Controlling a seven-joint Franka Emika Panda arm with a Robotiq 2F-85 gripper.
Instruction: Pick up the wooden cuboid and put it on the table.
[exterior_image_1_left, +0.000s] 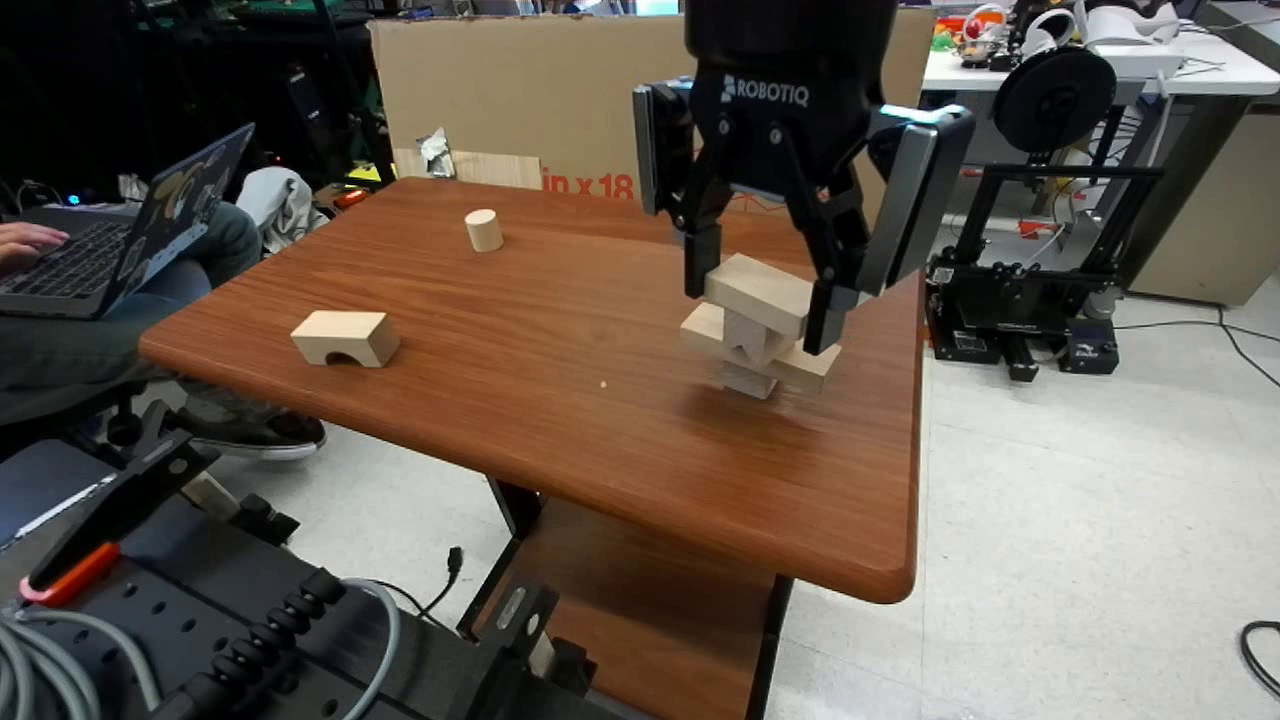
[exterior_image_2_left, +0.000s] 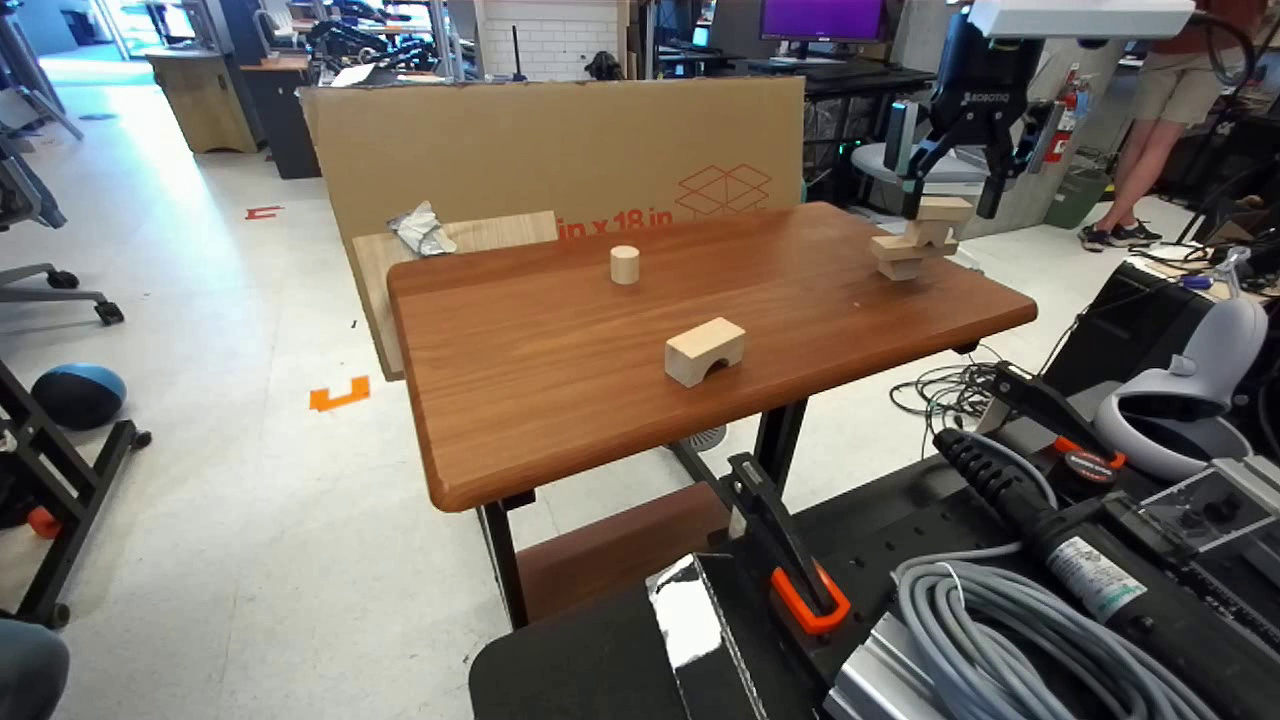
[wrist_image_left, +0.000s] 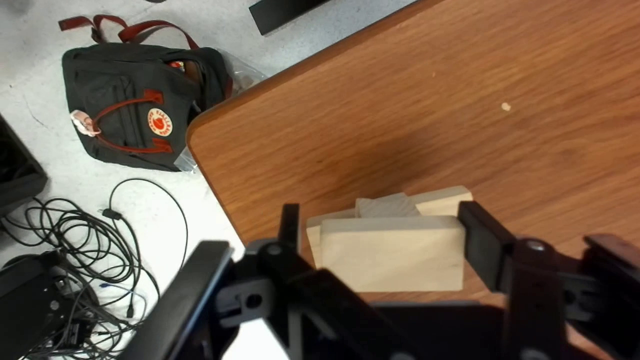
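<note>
The wooden cuboid (exterior_image_1_left: 758, 290), a flat plain light slab, lies on top of a small stack of light wooden blocks near one end of the table (exterior_image_1_left: 520, 350). It also tops the stack in an exterior view (exterior_image_2_left: 943, 208) and shows flat in the wrist view (wrist_image_left: 392, 257). My gripper (exterior_image_1_left: 762, 312) is open with its fingers around the slab's two short ends. In the wrist view (wrist_image_left: 382, 222), a gap shows at the left finger. The right finger is very close to the slab or touching it. Below the slab are a notched block (exterior_image_2_left: 930, 236), another slab (exterior_image_2_left: 890, 248) and a bottom block (exterior_image_2_left: 900, 269).
An arch-notched block (exterior_image_1_left: 345, 338) and a wooden cylinder (exterior_image_1_left: 484, 231) stand elsewhere on the table. A cardboard sheet (exterior_image_2_left: 560, 140) stands behind the table. The table's corner (wrist_image_left: 197, 130) is near the stack. A backpack (wrist_image_left: 135, 105) lies on the floor.
</note>
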